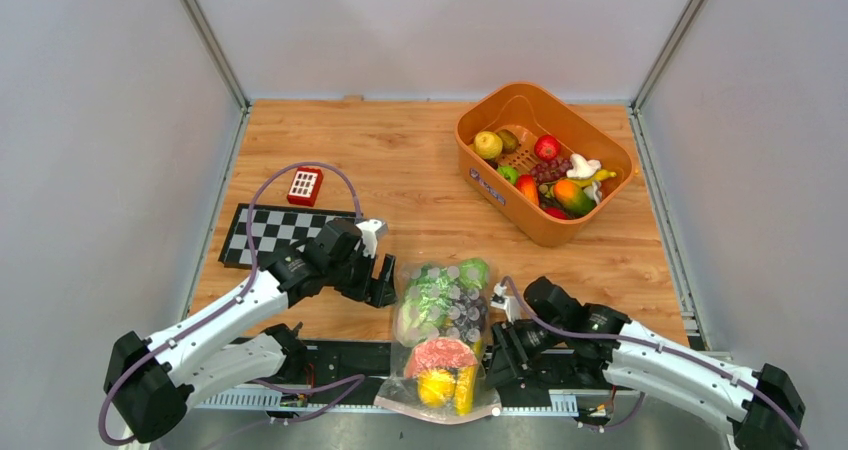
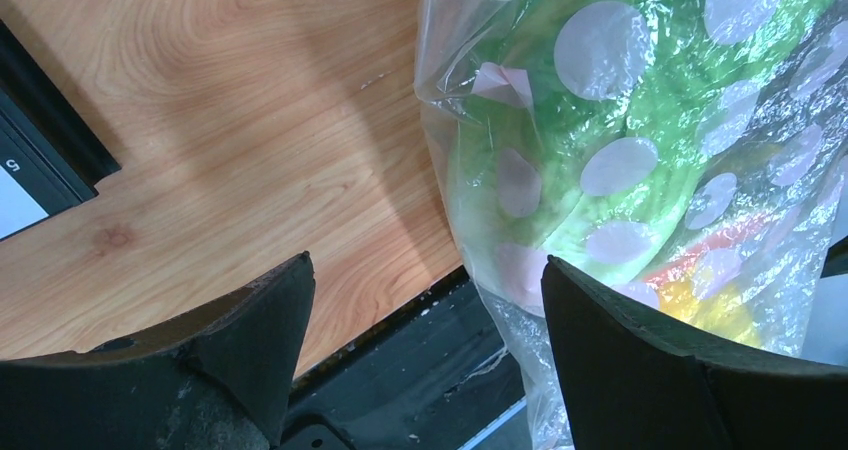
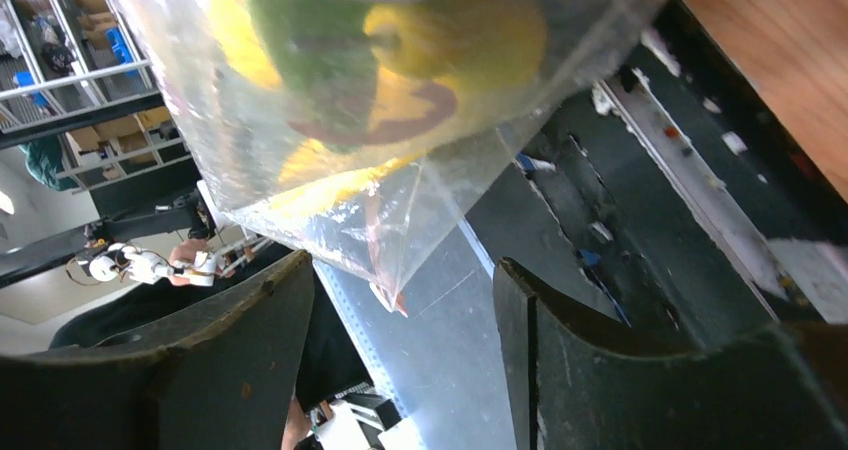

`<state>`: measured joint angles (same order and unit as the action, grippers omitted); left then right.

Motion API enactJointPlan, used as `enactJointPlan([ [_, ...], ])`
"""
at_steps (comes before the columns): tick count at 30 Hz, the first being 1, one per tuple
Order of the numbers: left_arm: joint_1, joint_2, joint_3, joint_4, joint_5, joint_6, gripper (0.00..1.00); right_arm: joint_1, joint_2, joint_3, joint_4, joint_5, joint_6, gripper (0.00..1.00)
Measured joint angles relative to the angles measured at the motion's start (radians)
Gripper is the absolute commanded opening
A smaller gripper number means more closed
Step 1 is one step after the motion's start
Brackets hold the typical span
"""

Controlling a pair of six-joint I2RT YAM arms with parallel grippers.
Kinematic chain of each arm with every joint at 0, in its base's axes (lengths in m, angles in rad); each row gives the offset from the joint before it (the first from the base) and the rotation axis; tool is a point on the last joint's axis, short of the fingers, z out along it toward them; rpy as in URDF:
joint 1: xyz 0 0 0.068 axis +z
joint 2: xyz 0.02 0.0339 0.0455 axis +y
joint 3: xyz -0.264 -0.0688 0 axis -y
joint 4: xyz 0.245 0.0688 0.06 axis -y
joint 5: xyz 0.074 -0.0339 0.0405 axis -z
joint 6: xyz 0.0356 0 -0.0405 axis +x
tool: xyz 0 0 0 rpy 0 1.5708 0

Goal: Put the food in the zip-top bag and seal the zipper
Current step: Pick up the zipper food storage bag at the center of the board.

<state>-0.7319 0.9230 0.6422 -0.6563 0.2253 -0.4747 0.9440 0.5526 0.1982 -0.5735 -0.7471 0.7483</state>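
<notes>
The clear dotted zip-top bag [image 1: 443,315] lies at the table's near edge, its lower end hanging past it. Inside are food pieces: a green cabbage [image 2: 600,100], purple grapes [image 1: 465,308], a watermelon slice [image 1: 440,355] and yellow fruit [image 3: 450,40]. More food lies in the basket, including a red apple [image 1: 546,148] and a mango [image 1: 573,197]. My left gripper [image 2: 427,263] is open just left of the bag, its right finger [image 2: 650,370] against the plastic. My right gripper [image 3: 402,264] is open, with the bag's corner and the pinkish zipper [image 3: 385,275] end hanging between its fingers, untouched.
The orange basket [image 1: 500,185] stands at the back right. A checkerboard [image 1: 270,232] and a small red block [image 1: 305,185] lie at the left. A black rail [image 1: 345,355] runs along the table's near edge under the bag. Grey walls close in both sides.
</notes>
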Motion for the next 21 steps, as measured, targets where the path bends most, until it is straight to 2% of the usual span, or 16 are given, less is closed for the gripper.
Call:
enactJointPlan([
  [3, 0.0, -0.005, 0.0, 0.007, -0.004, -0.003, 0.89, 0.04, 0.023, -0.021, 0.097, 0.017, 0.04, 0.55],
  [11, 0.0, -0.021, 0.0, 0.034, -0.01, -0.017, 0.89, 0.105, 0.023, -0.093, 0.266, 0.084, 0.15, 0.47],
  [15, 0.0, -0.012, 0.0, 0.044, -0.009, -0.016, 0.89, 0.135, 0.001, -0.129, 0.331, 0.098, 0.195, 0.3],
  [19, 0.0, 0.004, 0.0, 0.057, -0.006, -0.017, 0.88, 0.163, -0.003, -0.134, 0.363, 0.109, 0.225, 0.03],
  [21, 0.0, 0.008, 0.0, 0.065, -0.006, -0.018, 0.88, 0.166, -0.003, -0.134, 0.373, 0.118, 0.231, 0.0],
])
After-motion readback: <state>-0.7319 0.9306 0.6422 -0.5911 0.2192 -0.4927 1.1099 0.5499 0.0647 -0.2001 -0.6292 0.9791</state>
